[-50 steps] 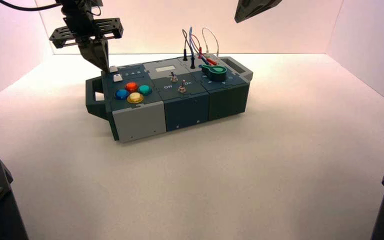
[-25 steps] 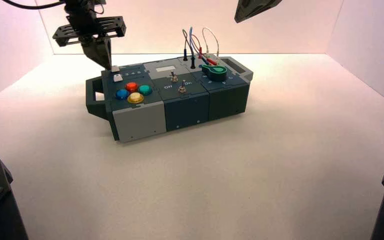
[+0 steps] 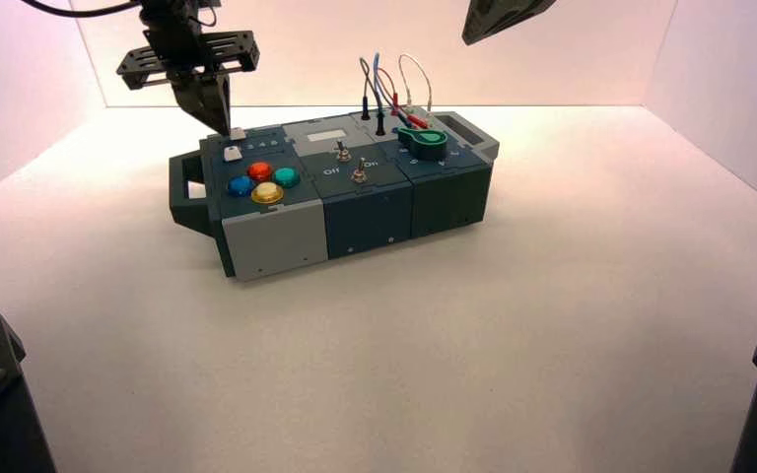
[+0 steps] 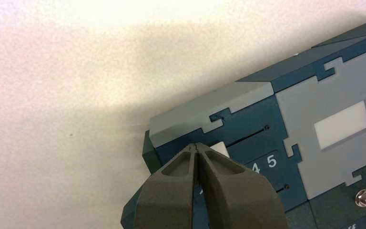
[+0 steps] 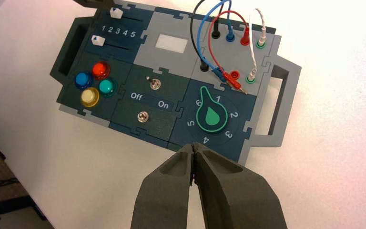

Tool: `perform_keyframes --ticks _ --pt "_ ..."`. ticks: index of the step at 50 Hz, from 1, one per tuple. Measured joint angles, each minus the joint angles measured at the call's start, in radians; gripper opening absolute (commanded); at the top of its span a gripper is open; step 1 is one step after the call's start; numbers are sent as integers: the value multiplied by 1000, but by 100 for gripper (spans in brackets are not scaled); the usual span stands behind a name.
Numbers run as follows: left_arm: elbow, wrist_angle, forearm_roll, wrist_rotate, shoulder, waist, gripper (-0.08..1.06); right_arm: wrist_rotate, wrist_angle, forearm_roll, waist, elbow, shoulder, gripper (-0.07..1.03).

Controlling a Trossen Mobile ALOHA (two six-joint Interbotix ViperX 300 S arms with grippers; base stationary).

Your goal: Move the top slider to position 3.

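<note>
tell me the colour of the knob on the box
Green knob, clearest in the right wrist view.

My top slider (image 5: 116, 13) – small whitish square cap – sits on its dark track at the box's far-left corner, roughly above the 2, short of position 3 (image 5: 118, 31).

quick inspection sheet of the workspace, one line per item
surface: bare white table, one control box
job's things: top slider about level with numeral 2; position 3 just past it
clutter: nothing seen
hands: left hand shut, tips beside the top slider cap; right hand shut, raised above the box
cables: black, blue, red and white wires plugged in at the box's far right
surroundings: white walls
</note>
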Motion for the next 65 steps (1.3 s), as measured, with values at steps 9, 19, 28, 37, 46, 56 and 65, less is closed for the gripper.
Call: perform_keyframes --ticks 9,19,28,37,46,56,65 --pt "-9 0 0 0 14 -6 -3 0 -2 0 -2 0 0 -2" --pt "-21 0 0 0 21 -18 -3 2 -2 0 -2 0 0 -2" --pt "-34 5 0 0 28 -23 -3 0 0 0 -2 0 0 -2" --pt "-35 25 2 0 26 -23 -3 0 0 0 0 0 0 -2" --pt "-35 51 3 0 17 -25 -3 0 -2 0 0 0 0 -2" --pt "-35 103 3 0 -28 -25 -3 0 -2 0 0 0 0 -2" --pt "-35 170 8 5 -77 -25 -3 0 -2 -2 -2 0 3 -2"
